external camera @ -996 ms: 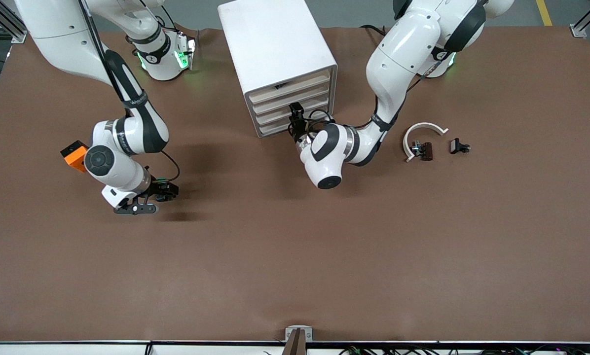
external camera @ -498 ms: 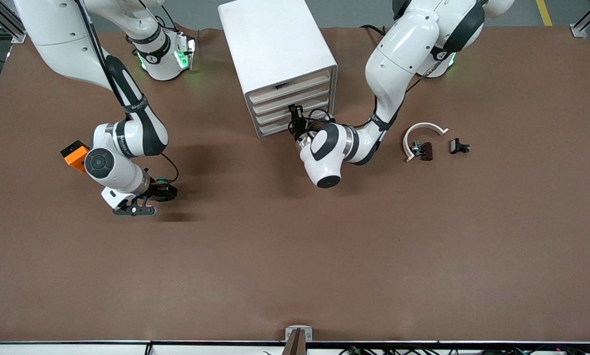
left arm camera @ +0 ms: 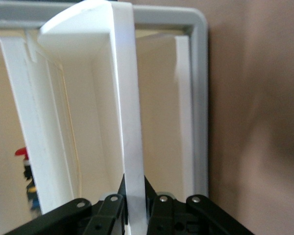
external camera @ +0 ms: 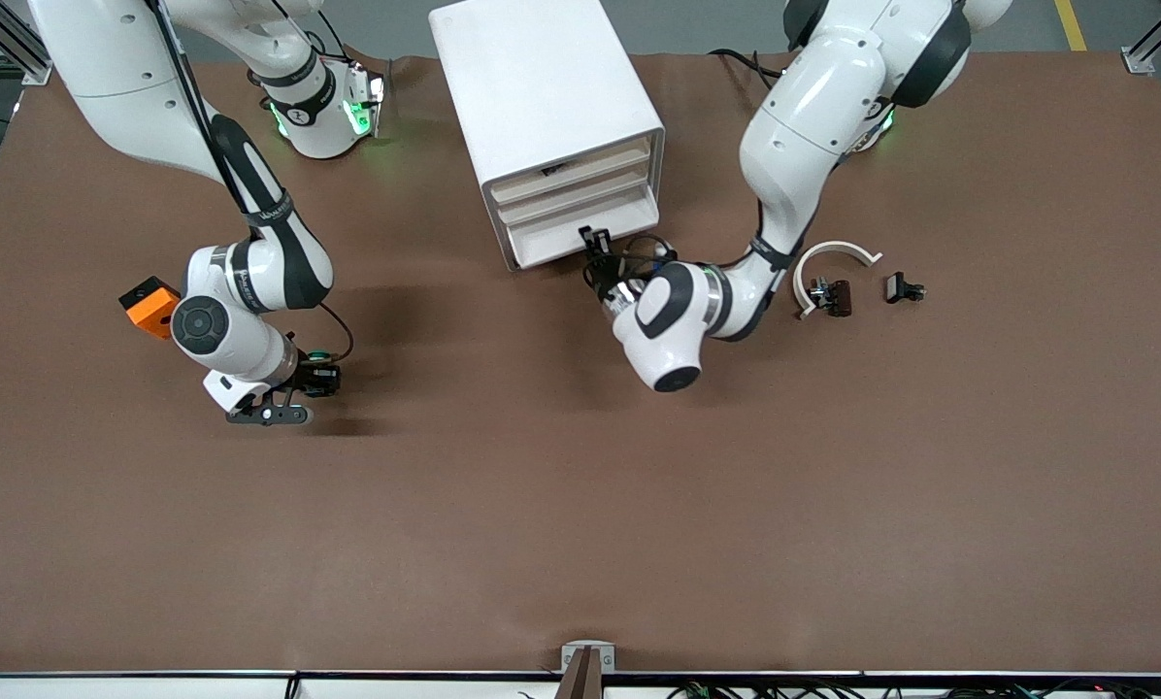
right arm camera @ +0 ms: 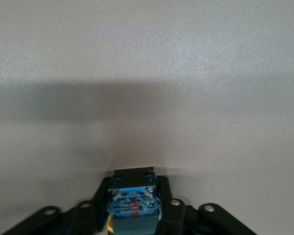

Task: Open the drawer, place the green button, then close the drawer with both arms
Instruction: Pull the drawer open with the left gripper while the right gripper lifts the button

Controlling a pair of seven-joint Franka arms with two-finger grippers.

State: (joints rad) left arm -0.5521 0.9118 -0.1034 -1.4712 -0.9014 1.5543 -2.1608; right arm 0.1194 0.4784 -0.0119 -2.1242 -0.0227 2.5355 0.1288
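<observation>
The big white boxy cabinet (external camera: 551, 116) sits by the table's top edge, about midway between the two arm bases. Its third drawer (external camera: 580, 236), a wide flat white tray w/ a beige front, is pulled out partway. The left gripper (external camera: 595, 245) is at that drawer's front & its fingers are clamped on the front panel; the left wrist view shows the thin white panel (left arm camera: 132, 147) squeezed between the black fingers. It holds there bc the front is the only part to pull on.

The tiny button (external camera: 320, 355) w/ a green cap & bluish-grey base is not in the drawer yet. It is pinched in the right gripper (external camera: 323, 379), which hangs low over the brown table (external camera: 580, 505) toward the right arm's end, well apart from the cabinet. The right wrist view shows the blue-grey base (right arm camera: 133, 200) tight between the fingers. I think the right arm keeps it there so the drawer has room to come out first.

An orange square block (external camera: 149, 306) lies near the right arm's edge of the table. Small black clips (external camera: 906, 288) & a white arc (external camera: 833, 262) lie toward the left arm's end.

Next job, I guess: pull the drawer out more, then carry the button over & drop it in.
</observation>
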